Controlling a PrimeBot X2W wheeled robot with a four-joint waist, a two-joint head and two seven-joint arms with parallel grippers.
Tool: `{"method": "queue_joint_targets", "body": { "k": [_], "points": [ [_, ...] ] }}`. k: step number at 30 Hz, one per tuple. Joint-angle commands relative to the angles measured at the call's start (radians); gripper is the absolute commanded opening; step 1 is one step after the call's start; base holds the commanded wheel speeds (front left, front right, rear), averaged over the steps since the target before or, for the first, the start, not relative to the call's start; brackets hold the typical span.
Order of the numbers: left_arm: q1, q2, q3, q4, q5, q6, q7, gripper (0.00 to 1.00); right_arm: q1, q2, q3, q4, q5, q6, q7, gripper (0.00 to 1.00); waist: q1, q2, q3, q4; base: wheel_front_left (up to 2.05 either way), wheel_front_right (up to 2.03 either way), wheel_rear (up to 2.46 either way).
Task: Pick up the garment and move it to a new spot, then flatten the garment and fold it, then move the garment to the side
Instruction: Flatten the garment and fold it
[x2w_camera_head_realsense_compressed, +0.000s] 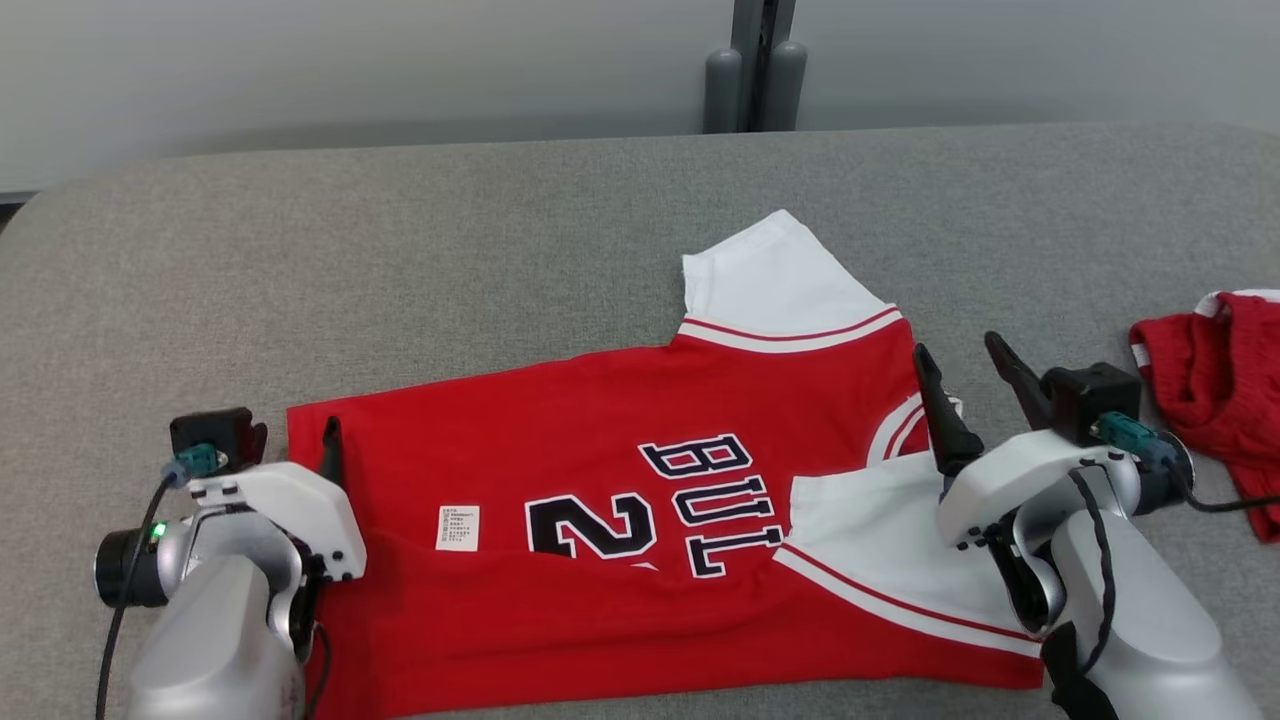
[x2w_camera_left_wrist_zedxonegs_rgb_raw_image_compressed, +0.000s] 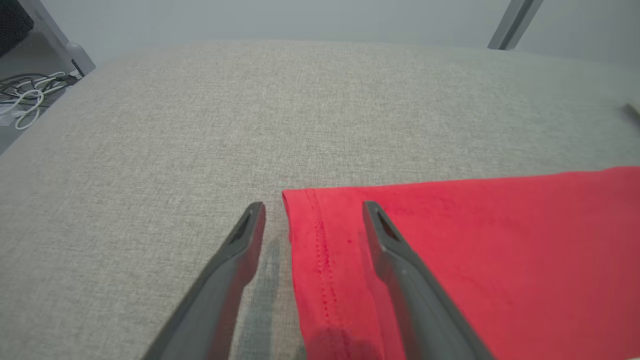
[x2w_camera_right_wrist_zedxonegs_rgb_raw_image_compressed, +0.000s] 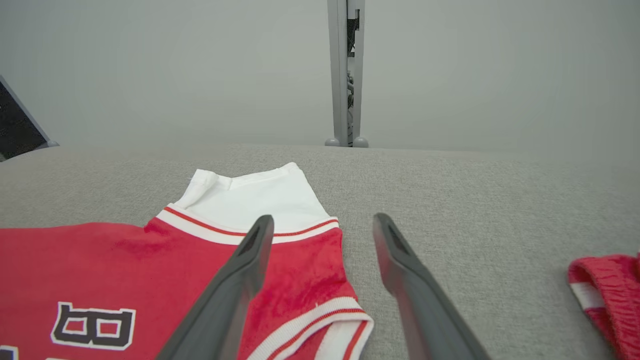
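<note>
**Jersey flat on the table, both grippers open at its ends**

Table (x2w_camera_head_realsense_compressed: 500, 250): grey woven cover, rounded far corners. A grey post (x2w_camera_head_realsense_compressed: 755, 70) stands behind the middle of the far edge.

Jersey (x2w_camera_head_realsense_compressed: 600, 580): red with white sleeves, black-and-white lettering and a number on the chest. It lies spread on the near half of the table, reaching about to the near edge, somewhat right of centre. The hem faces the left edge and the collar the right edge. The far sleeve sticks out toward the far edge. The near sleeve is folded in on top of the red cloth. A crease runs lengthwise across the lower part of the number.

Second red cloth (x2w_camera_head_realsense_compressed: 1215, 400): crumpled, white stripe, at the right edge, apart from the jersey.

Right gripper (x2w_camera_head_realsense_compressed: 956, 345): at the collar end. Jaws wide apart, nothing between them. One finger is over the red shoulder, the other over bare table just beside the collar.

Left gripper (x2w_camera_left_wrist_zedxonegs_rgb_raw_image_compressed: 314, 207): at the far hem corner. Jaws wide apart, gripping nothing. One finger is over bare table, the other over the red cloth, the hem edge between them.

Label (x2w_camera_head_realsense_compressed: 457, 527): small, white, on the red cloth near the hem, left of the number.
</note>
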Motion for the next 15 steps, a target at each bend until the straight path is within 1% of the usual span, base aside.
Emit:
{"method": "queue_joint_targets", "body": {
  "k": [1, 7, 8, 9, 10, 11, 12, 15],
  "points": [
    [-0.032, 0.01, -0.003, 0.016, 0.004, -0.003, 0.007, 1.0, -0.019, -0.003, 0.009, 0.011, -0.001, 0.0, 0.0, 1.0, 0.0, 0.0, 0.024, -0.005, 0.0, 0.0, 0.0],
    [-0.143, 0.012, -0.019, 0.122, 0.004, -0.008, 0.067, 1.0, -0.128, -0.012, 0.049, 0.079, 0.019, 0.0, 0.011, 1.0, 0.0, 0.0, 0.08, 0.005, 0.0, 0.0, 0.0],
    [-0.158, 0.01, -0.021, 0.134, 0.003, -0.008, 0.068, 0.95, -0.148, -0.014, 0.057, 0.089, 0.023, 0.0, 0.018, 1.0, 0.0, 0.0, 0.088, 0.008, 0.0, 0.0, 0.0],
    [-0.171, 0.007, -0.027, 0.144, 0.006, -0.011, 0.065, 0.87, -0.169, -0.019, 0.067, 0.1, 0.025, 0.0, 0.028, 1.0, 0.0, 0.0, 0.096, 0.013, 0.0, 0.0, 0.0],
    [-0.181, 0.003, -0.028, 0.15, 0.003, -0.016, 0.053, 0.68, -0.191, -0.024, 0.078, 0.11, 0.029, 0.0, 0.036, 1.0, 0.0, 0.0, 0.103, 0.017, 0.0, 0.0, 0.0],
    [-0.191, 0.001, -0.031, 0.156, 0.004, -0.014, 0.039, 0.37, -0.216, -0.028, 0.087, 0.116, 0.031, 0.0, 0.044, 1.0, 0.0, 0.0, 0.111, 0.023, 0.0, 0.0, 0.0],
    [-0.199, -0.002, -0.038, 0.164, 0.009, -0.015, 0.028, 0.0, -0.239, -0.037, 0.098, 0.127, 0.032, 0.0, 0.056, 1.0, 0.0, 0.0, 0.117, 0.03, 0.0, 0.0, 0.0],
    [-0.227, -0.018, -0.055, 0.181, 0.013, -0.023, -0.007, 0.0, -0.31, -0.051, 0.122, 0.165, 0.047, 0.0, 0.106, 1.0, 0.0, 0.0, 0.138, 0.056, 0.0, 0.0, 0.0]
  ]
}}
